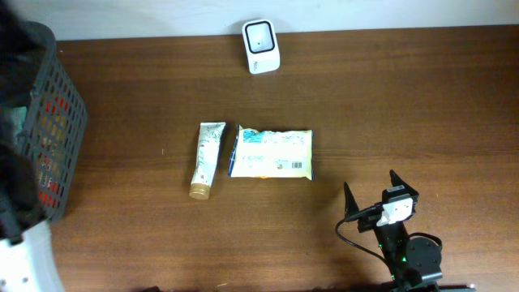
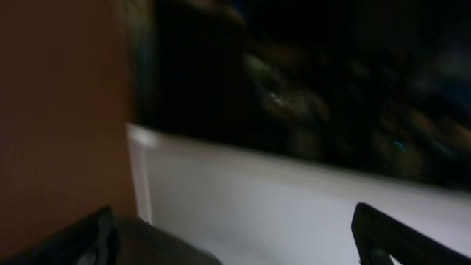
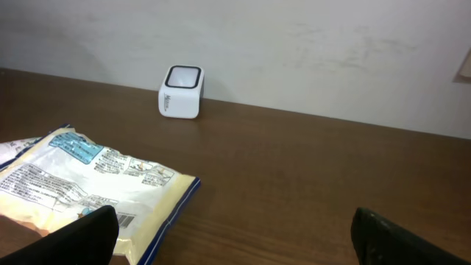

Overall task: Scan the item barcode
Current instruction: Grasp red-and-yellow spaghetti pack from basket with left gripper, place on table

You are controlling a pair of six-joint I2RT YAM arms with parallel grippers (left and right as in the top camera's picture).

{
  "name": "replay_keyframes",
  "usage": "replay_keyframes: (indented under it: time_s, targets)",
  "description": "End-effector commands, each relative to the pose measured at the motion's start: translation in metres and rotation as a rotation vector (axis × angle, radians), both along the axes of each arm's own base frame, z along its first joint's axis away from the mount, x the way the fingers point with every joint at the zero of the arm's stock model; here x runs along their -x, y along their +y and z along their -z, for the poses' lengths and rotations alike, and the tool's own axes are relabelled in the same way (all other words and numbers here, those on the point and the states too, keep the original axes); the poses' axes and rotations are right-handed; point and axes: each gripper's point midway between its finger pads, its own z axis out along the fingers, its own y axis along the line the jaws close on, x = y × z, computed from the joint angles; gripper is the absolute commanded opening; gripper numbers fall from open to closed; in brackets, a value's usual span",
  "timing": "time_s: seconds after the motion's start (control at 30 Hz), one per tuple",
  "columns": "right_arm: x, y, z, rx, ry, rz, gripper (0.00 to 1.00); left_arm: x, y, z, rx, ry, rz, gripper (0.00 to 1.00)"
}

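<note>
Snack packet and tube mid-bench, both end effectors spread, nothing gripped.
Overhead: snack packet flat on bench, cream tube just left of it, white scanner at far edge, dark basket left, right end effector apart near front. Left wrist: blurred, left end effector fingers apart. Right wrist: packet lower left, scanner beyond.

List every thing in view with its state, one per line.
scanner: standing, untouched
packet: lying flat, barcode up
tube: lying flat, capped
basket: upright, holding items
left gripper: open, empty
right gripper: open, empty
</note>
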Motion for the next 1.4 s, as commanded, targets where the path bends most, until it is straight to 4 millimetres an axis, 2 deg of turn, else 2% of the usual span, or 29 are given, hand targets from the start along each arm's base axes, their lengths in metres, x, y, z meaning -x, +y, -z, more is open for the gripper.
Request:
replay_keyframes:
  time_s: [0.0,0.03,0.07,0.1,0.17,0.23,0.3,0.37,0.47,0.67,0.73,0.8,0.9,0.97,1.07,1.13,1.17,1.27,1.3,1.37]
  targets:
    - [0.000,-0.001,0.002,0.003,0.000,0.001,0.99,0.023,0.075,0.000,-0.005,0.007,-0.267,0.99]
    - [0.000,-0.001,0.002,0.002,0.000,0.001,0.99,0.018,0.094,0.023,0.023,0.082,-0.305,0.99]
    - [0.000,-0.001,0.002,0.003,0.000,0.001,0.99,0.010,0.116,0.057,0.065,0.187,-0.341,0.99]
    - [0.000,-0.001,0.002,0.003,0.000,0.001,0.99,0.007,0.129,0.077,0.091,0.247,-0.361,0.99]
    - [0.000,-0.001,0.002,0.003,0.000,0.001,0.99,-0.001,0.174,0.149,0.109,0.492,-0.416,0.99]
    - [0.000,-0.001,0.002,0.003,0.000,0.001,0.99,-0.010,0.202,0.210,0.190,0.627,-0.364,0.99]
    - [0.000,-0.001,0.002,0.003,0.000,0.001,0.99,-0.025,0.207,0.257,0.232,0.719,-0.194,1.00]
    - [0.000,-0.001,0.002,0.003,0.000,0.001,0.99,-0.030,0.210,0.312,0.230,0.880,-0.112,1.00]
    - [0.000,-0.001,0.002,0.003,0.000,0.001,0.99,-0.029,0.220,0.366,0.282,1.002,-0.108,0.99]
    - [0.000,-0.001,0.002,0.003,0.000,0.001,0.99,-0.026,0.222,0.434,0.322,1.163,-0.057,1.00]
    - [0.000,-0.001,0.002,0.003,0.000,0.001,0.99,-0.025,0.220,0.453,0.344,1.199,-0.037,0.96]
    - [0.000,-0.001,0.002,0.003,0.000,0.001,0.99,-0.034,0.206,0.469,0.325,1.209,0.106,0.94]
    - [0.000,-0.001,0.002,0.003,0.000,0.001,0.99,-0.033,0.195,0.497,0.370,1.246,0.182,0.94]
    - [0.000,-0.001,0.002,0.003,0.000,0.001,0.99,-0.038,0.179,0.514,0.383,1.244,0.305,0.93]
    - [0.000,-0.001,0.002,0.003,0.000,0.001,0.99,-0.039,0.173,0.533,0.416,1.254,0.343,0.93]
    - [0.000,-0.001,0.002,0.003,0.000,0.001,0.99,-0.035,0.169,0.553,0.453,1.284,0.358,0.90]
    - [0.000,-0.001,0.002,0.003,0.000,0.001,0.99,-0.034,0.167,0.562,0.468,1.296,0.365,0.78]
    - [0.000,-0.001,0.002,0.003,0.000,0.001,0.99,-0.033,0.170,0.563,0.463,1.302,0.353,0.08]
    - [0.000,-0.001,0.002,0.003,0.000,0.001,0.99,-0.032,0.171,0.564,0.464,1.306,0.350,0.00]
    - [0.000,-0.001,0.002,0.003,0.000,0.001,0.99,-0.033,0.171,0.558,0.474,1.295,0.337,0.00]
